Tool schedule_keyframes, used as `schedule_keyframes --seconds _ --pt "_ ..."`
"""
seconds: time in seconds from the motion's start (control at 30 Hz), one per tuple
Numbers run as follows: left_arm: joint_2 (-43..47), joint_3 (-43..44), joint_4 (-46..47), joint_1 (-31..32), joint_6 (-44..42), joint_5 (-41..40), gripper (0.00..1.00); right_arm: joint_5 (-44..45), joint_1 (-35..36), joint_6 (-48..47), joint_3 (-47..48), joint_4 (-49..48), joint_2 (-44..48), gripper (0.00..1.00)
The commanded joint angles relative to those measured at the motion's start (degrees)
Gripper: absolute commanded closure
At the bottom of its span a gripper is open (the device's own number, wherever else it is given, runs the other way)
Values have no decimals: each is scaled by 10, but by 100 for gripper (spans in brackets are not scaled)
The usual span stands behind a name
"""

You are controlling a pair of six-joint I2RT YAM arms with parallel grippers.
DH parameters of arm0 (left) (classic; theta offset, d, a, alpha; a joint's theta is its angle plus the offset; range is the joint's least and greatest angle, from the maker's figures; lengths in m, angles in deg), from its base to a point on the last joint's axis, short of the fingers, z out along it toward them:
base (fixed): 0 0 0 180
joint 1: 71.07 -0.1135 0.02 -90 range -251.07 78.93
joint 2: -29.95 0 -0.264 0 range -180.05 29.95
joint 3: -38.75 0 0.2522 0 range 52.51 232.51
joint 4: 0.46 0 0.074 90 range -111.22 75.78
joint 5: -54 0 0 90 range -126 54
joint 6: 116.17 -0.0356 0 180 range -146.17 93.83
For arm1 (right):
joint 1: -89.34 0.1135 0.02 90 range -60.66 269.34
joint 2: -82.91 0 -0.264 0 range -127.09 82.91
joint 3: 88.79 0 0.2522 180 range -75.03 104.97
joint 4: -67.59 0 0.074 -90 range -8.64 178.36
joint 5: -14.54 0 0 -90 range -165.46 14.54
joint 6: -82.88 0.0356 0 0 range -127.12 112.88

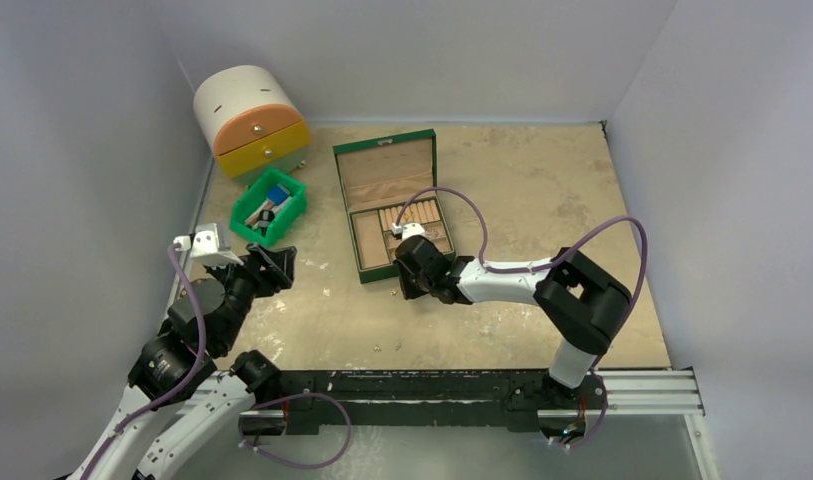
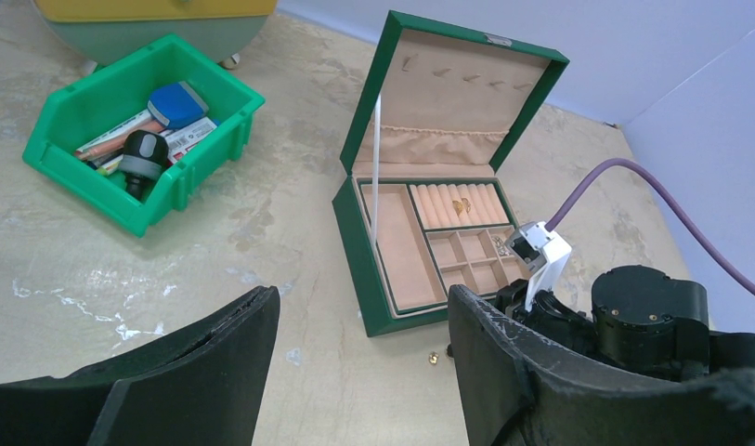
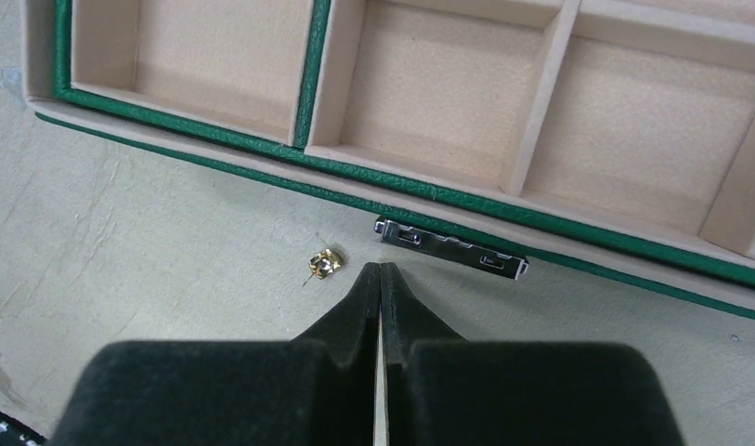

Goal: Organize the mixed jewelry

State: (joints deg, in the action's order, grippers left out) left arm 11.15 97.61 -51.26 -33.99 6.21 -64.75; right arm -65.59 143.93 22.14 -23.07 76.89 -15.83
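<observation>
Since the right claw (image 3: 380, 275) is clenched empty just beside the gold stud (image 3: 323, 264), it should reopen and recentre over it.

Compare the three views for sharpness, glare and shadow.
Top external: soft, even light, only faint shadows on the table. Left wrist: the left claw's fingers loom dark with little detail; green bin and jewelry box crisp. Right wrist: gold stud sharp, clasp glints, shut right claw a near-featureless black mass.
</observation>
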Motion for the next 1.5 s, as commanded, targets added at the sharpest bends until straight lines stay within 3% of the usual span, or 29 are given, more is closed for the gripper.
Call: schedule_keyframes --seconds 0.0,0.57,0.9,1.47 --pt "-6 2 21 -4 6 2 34 26 5 -6 18 4 17 100" --pt "-6 1 21 -5 6 3 33 70 7 10 7 26 90 100" --pt "-3 1 21 -5 5 1 33 100 6 19 46 94 132 100" --pt "1 1 20 -5 6 -1 33 105 -28 -24 193 111 23 100"
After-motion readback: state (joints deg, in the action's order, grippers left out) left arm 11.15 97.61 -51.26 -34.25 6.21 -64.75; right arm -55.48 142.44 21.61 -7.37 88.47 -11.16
